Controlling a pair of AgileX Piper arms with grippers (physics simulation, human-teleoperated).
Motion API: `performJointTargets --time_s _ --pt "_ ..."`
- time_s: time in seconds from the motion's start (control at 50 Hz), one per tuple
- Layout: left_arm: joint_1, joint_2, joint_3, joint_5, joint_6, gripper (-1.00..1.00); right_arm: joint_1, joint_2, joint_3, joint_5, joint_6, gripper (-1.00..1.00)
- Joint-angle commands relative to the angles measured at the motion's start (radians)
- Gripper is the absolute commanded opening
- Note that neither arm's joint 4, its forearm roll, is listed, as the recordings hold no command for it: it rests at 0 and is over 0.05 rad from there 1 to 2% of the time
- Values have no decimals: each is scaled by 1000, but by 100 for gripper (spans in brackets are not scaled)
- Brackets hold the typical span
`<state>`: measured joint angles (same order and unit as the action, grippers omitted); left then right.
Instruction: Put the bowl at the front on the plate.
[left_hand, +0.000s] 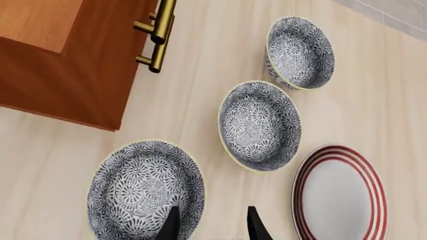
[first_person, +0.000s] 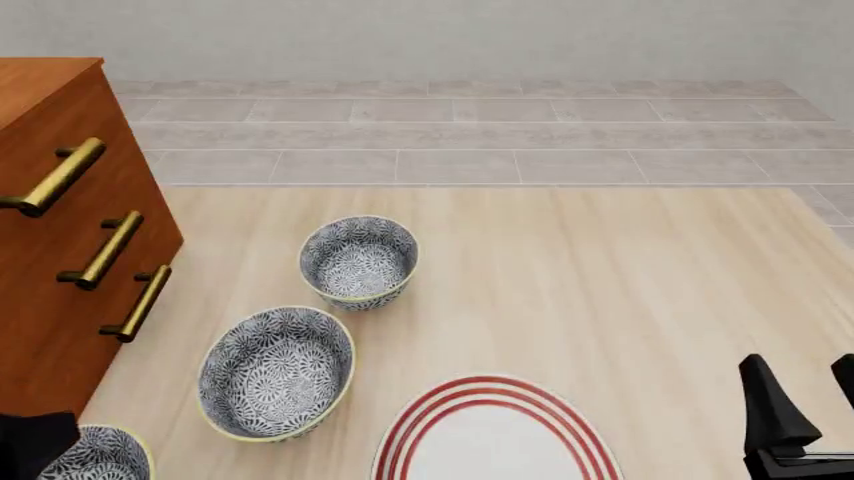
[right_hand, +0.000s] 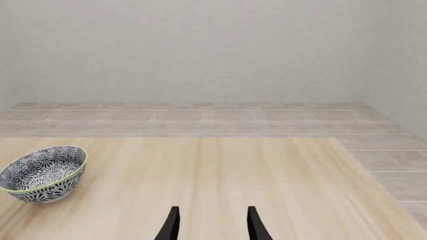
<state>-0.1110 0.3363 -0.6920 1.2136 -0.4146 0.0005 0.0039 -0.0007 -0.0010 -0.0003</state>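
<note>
Three alike floral bowls stand in a diagonal row. The bowl at the front (left_hand: 147, 190) is the one closest to my left gripper (left_hand: 213, 227), which hovers open above it, one finger over the bowl's rim and the other over bare table. In the front view this bowl (first_person: 96, 455) is cut off at the bottom left corner beside a dark part of the left arm. The plate (left_hand: 340, 197) (first_person: 491, 440), white with red rings, lies to the right of the row. My right gripper (first_person: 807, 392) (right_hand: 213, 225) stands open and empty at the front right, away from everything.
The middle bowl (first_person: 276, 372) (left_hand: 260, 125) and the far bowl (first_person: 358, 260) (left_hand: 300, 52) (right_hand: 43, 172) stand behind the front one. A wooden drawer cabinet (first_person: 54, 260) (left_hand: 73, 60) with brass handles lines the left side. Grey tiled floor lies beyond the table's far edge.
</note>
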Motion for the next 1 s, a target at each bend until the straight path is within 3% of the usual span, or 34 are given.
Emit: performJointTargets --time_s 0.02,1.0 --pt "12 -24 65 -6 -10 100 0 1 0 0 0 100" --pt "47 38 339 -250 -34 100 0 1 0 0 0 100"
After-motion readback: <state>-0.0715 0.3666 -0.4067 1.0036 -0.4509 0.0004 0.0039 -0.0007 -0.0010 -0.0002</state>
